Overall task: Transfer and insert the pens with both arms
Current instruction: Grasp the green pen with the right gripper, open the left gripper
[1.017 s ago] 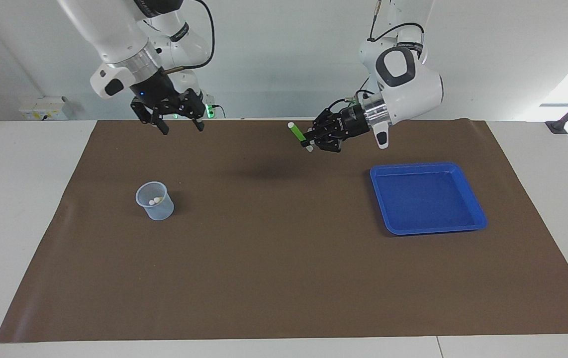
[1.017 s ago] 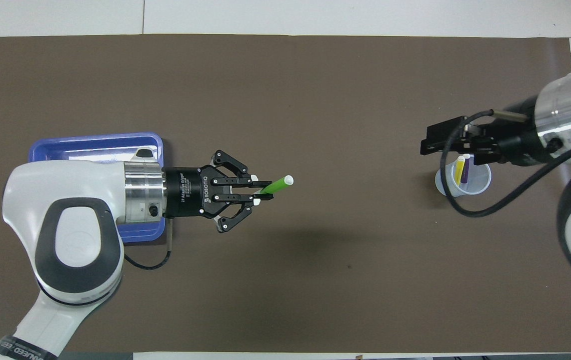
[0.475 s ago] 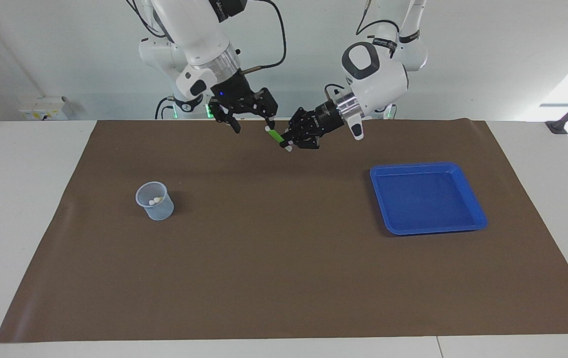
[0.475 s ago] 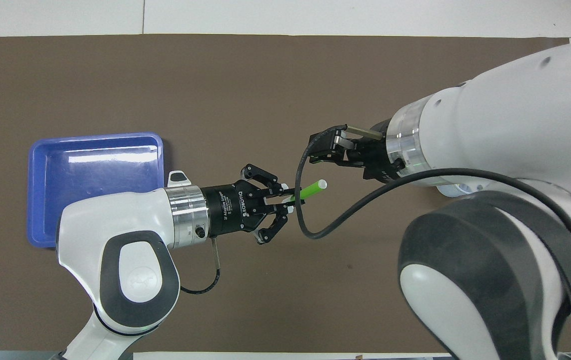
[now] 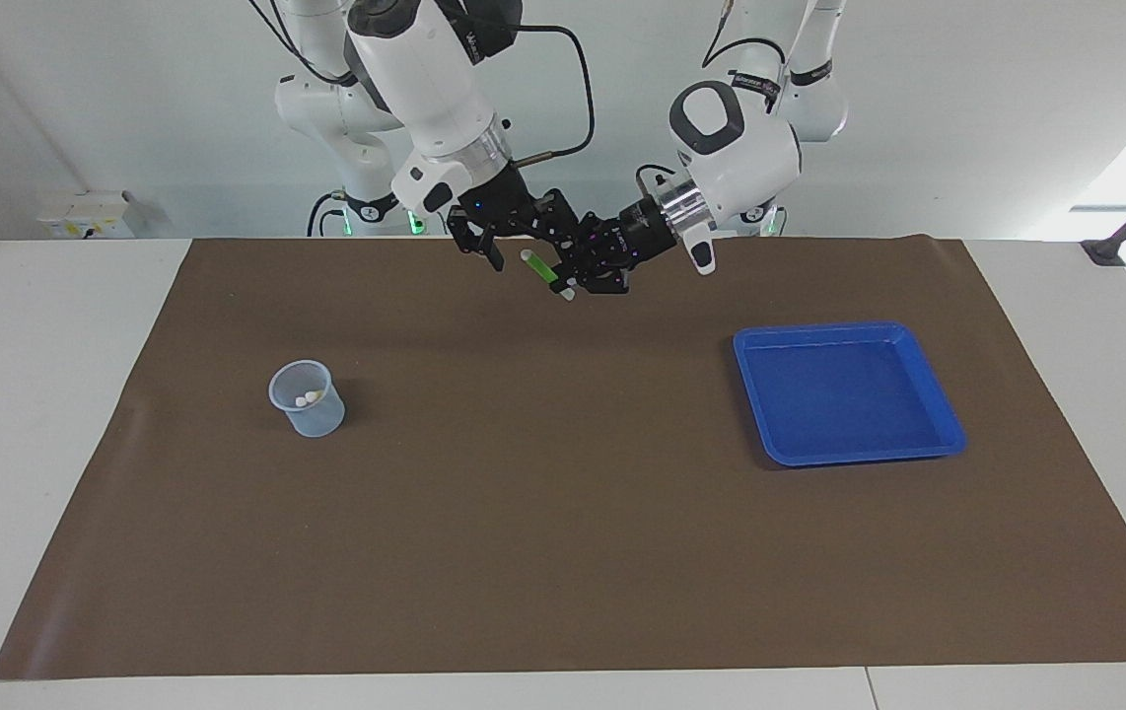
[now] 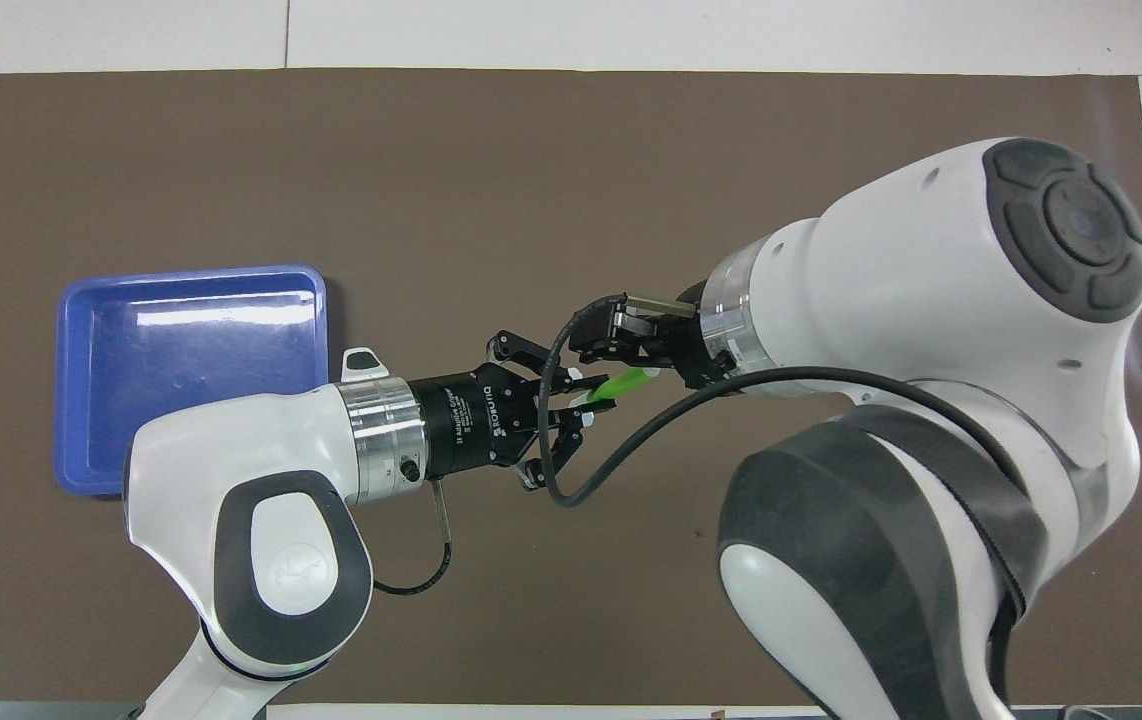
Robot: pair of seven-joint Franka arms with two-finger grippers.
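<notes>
The left arm's black two-finger end effector (image 5: 578,279) is up over the brown mat (image 5: 563,552) on the tabletop, toward the robots' edge of it, pinching the thin green pen (image 5: 542,268) near its lower whitish end; the pen slants upward toward the right arm. The right arm's black end effector (image 5: 514,247) has its fingers spread, one to either side of the pen's free upper end; whether they touch it cannot be told. On the mat toward the right arm's end stands a clear plastic cup (image 5: 308,398) holding two pens whose pale tips (image 5: 306,398) show. A shallow blue plastic tray (image 5: 849,394) lies on the mat toward the left arm's end.
</notes>
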